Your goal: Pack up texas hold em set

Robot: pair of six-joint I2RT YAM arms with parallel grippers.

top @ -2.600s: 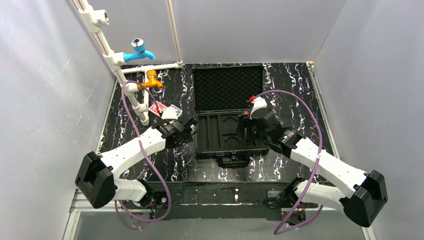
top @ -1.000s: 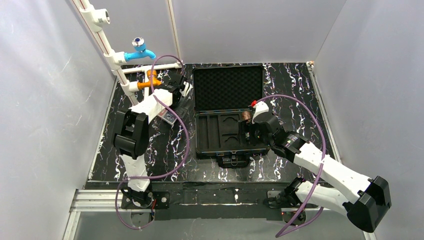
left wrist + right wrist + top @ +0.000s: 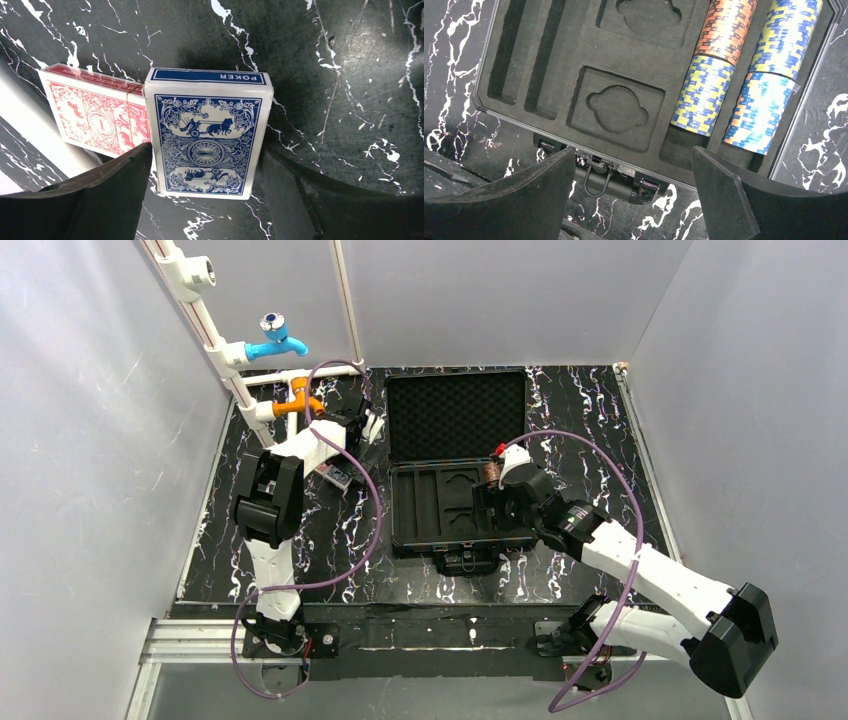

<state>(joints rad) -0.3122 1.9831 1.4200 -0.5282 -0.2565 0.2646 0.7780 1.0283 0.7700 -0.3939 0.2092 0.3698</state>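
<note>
The black briefcase lies open, its foam lid flat at the back and its slotted tray in front. Several rolls of poker chips fill the tray's right-hand slots; the two card recesses are bare. A blue card deck lies on the table with a red card deck touching its left side. My left gripper is open and straddles the blue deck, the left finger at its edge and a gap on the right. My right gripper hangs open over the case's front edge and handle.
White pipes carrying a blue tap and an orange tap stand at the back left, close to the left arm. A white pipe runs just left of the red deck. Grey walls enclose the marbled black table.
The left arm has swung from the table's front left to the back left and lowered over the decks, its fingers narrowing round the blue one. The right gripper has shifted slightly toward the case's front.
</note>
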